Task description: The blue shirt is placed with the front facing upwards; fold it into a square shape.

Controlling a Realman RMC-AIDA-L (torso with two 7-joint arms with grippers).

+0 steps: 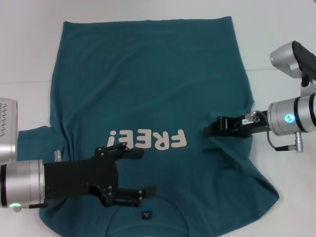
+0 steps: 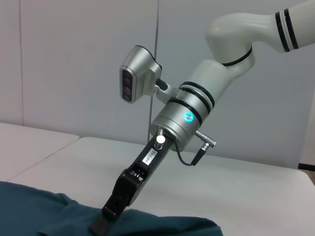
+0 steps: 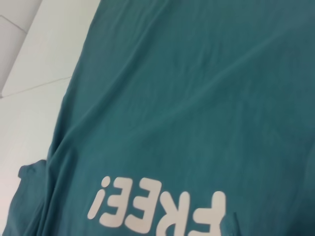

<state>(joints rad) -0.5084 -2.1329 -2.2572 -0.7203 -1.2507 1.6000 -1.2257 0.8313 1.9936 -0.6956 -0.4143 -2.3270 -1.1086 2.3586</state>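
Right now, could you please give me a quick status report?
Left gripper open above collar. Right gripper down on the teal-blue cotton T-shirt, flat, face up, unfolded. Nothing obstructing.

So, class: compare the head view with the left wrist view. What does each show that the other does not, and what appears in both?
Only the head view shows the left gripper, open, over the blue shirt near the collar, the white "FREE!" lettering and the small neck label.

Only the left wrist view shows the right arm's upper joints and the wall behind.

Both show the right gripper pressed to the shirt's cloth, the right arm's wrist camera and the white table.
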